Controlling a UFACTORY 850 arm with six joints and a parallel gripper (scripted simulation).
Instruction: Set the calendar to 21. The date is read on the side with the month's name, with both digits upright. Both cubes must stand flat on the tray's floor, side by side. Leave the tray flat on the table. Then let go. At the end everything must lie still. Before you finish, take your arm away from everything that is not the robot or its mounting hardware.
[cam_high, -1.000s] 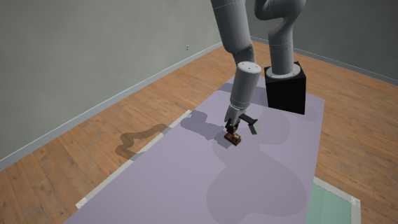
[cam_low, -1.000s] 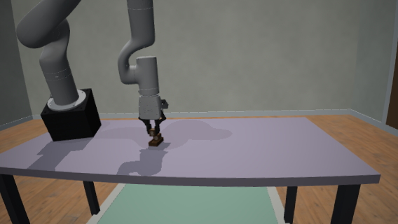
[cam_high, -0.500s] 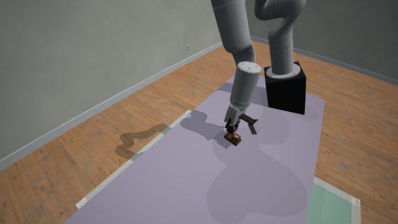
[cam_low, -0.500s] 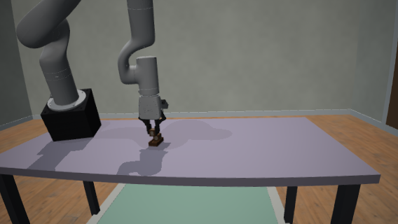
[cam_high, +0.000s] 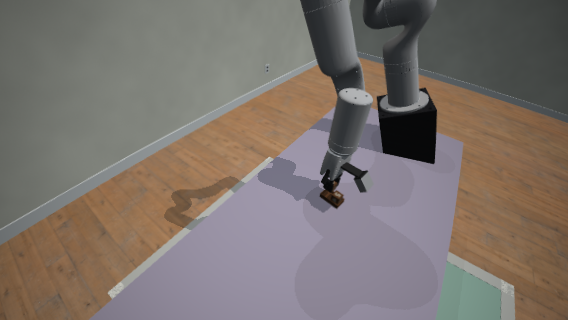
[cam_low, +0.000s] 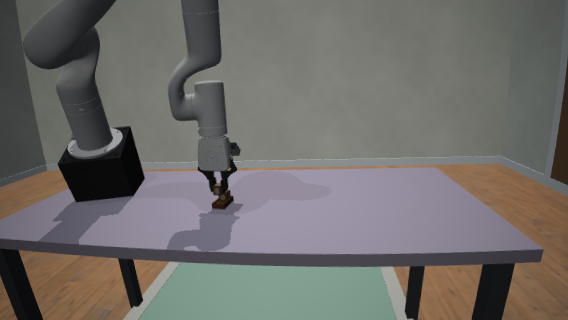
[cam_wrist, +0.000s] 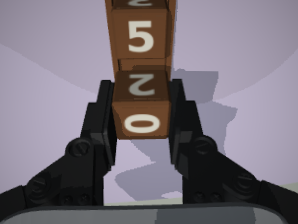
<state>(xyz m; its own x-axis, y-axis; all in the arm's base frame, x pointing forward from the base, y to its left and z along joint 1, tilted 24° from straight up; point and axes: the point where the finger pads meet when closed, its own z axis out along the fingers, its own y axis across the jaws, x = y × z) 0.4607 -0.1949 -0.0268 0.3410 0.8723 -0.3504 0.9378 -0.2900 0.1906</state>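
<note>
Two brown wooden number cubes are in play: you have the held cube (cam_low: 217, 189) (cam_wrist: 141, 119) between the black fingers of the gripper (cam_high: 331, 180) (cam_low: 218, 185) (cam_wrist: 142, 97), which are partly open and closed on its sides. Your grey arm (cam_high: 350, 120) (cam_low: 210, 107) reaches down from the top of both room views, its last section near upright in the exterior view and the fingers pointing down.

The brown wooden tray (cam_high: 327, 199) (cam_low: 218, 205) (cam_wrist: 137, 65) lies on the lilac table (cam_high: 225, 260) (cam_low: 375, 215), right of centre in the top view and left of centre in the exterior one. In it sits the other cube (cam_high: 337, 197) (cam_low: 223, 197) (cam_wrist: 140, 35), its 5 reading upright at the wrist view's upper middle. Between the cubes you see a narrow strip of tray; purple tabletop lies outside both fingers.

Your held cube shows a shaded, upside-down 2 and a 0 on its side. It hides the tray's near end, so you cannot tell whether it touches the floor there. The top frame edge cuts off the 5 cube's far face, and the month lettering is too small to make out.
</note>
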